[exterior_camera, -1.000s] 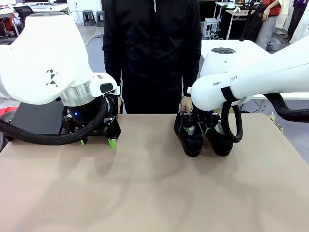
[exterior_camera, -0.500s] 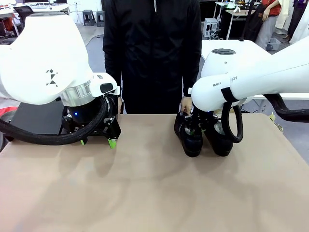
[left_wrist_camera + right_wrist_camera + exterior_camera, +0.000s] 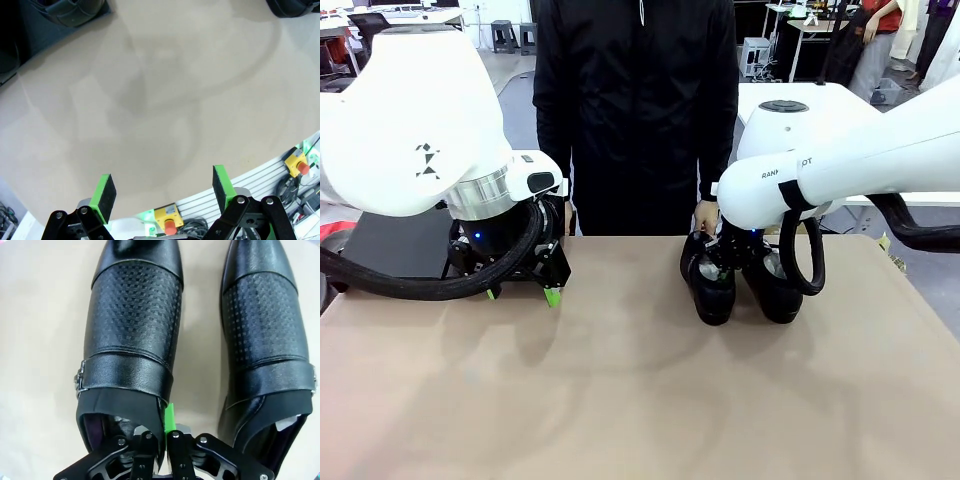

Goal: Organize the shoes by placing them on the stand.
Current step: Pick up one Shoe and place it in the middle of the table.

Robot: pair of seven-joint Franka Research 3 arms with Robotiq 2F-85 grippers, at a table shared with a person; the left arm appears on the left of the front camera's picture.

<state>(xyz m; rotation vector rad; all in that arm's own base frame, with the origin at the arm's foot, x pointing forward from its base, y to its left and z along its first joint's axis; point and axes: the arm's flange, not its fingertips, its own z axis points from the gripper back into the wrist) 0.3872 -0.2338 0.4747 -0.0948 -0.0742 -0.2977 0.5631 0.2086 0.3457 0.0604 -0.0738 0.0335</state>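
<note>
Your right gripper (image 3: 725, 262) has finished closing since a second ago. Its green pads stood apart over the pair of shoes then. The shoe it has taken has nudged a little toward 9 o'clock in the front view.

In the right wrist view the right gripper (image 3: 167, 421) has its jaws drawn together on the collar of the gripped shoe (image 3: 132, 330). They pinch the side wall that faces the second shoe (image 3: 265, 330), and one green pad (image 3: 169, 417) shows against the leather. The toes of both shoes point to 12 o'clock in that view. A metal buckle (image 3: 79, 381) sits on the gripped shoe's 9 o'clock side, and white paper (image 3: 287, 425) peeks from the second shoe's opening.

From the front, the gripped shoe (image 3: 710, 292) and the second shoe (image 3: 777, 292) stand just beside each other on the table (image 3: 640, 400), at about 1 o'clock from its middle. Their toes point away from you. You cannot tell whether the gripped shoe's sole is off the table. The person's hand (image 3: 705, 215) hangs just behind the pair at 12 o'clock.

Your left gripper (image 3: 521, 294) hangs at about 10 o'clock over bare table. In the left wrist view, the left gripper (image 3: 164, 189) has its jaws wide apart with nothing between them. The stand (image 3: 390, 245) lies beyond it at the far 9 o'clock side, well apart from the shoes.
</note>
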